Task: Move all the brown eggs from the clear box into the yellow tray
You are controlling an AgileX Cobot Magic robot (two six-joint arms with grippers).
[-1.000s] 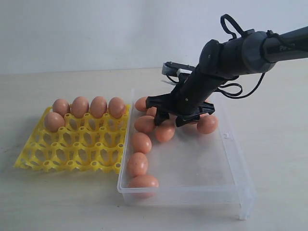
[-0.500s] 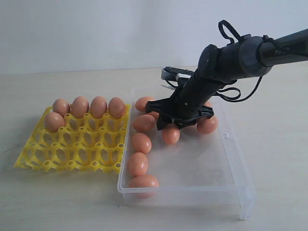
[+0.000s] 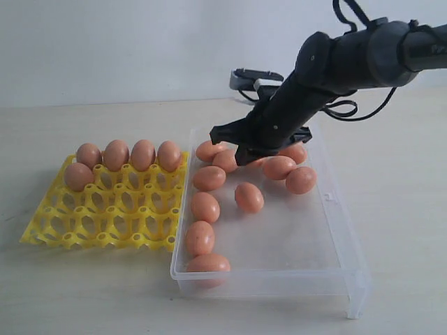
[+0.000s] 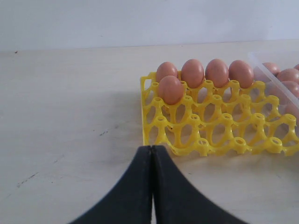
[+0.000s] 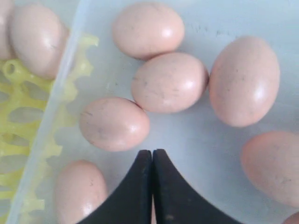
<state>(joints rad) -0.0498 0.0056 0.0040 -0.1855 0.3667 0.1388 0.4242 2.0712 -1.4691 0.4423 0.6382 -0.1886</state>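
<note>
While the right gripper (image 3: 242, 158) hangs clenched and empty over the clear box (image 3: 349, 244), brown eggs (image 3: 249, 197) lie loose inside, five more in the yellow tray (image 3: 105, 223); left wrist view: left gripper (image 4: 152, 156) pinched closed above the table (image 4: 70, 116); right wrist view: closed fingers (image 5: 138, 191) above boxed eggs

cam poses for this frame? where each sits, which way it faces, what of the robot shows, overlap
Exterior: off the arms, slightly above the table, looking across at the yellow tray and clear box; only the right arm shows.
Left wrist: low over the table, looking along the shut left gripper toward the tray.
Right wrist: close above the box, looking down on brown eggs; shut right gripper tips show.
Shared: both wrist views catch the tray and the box wall.
</note>
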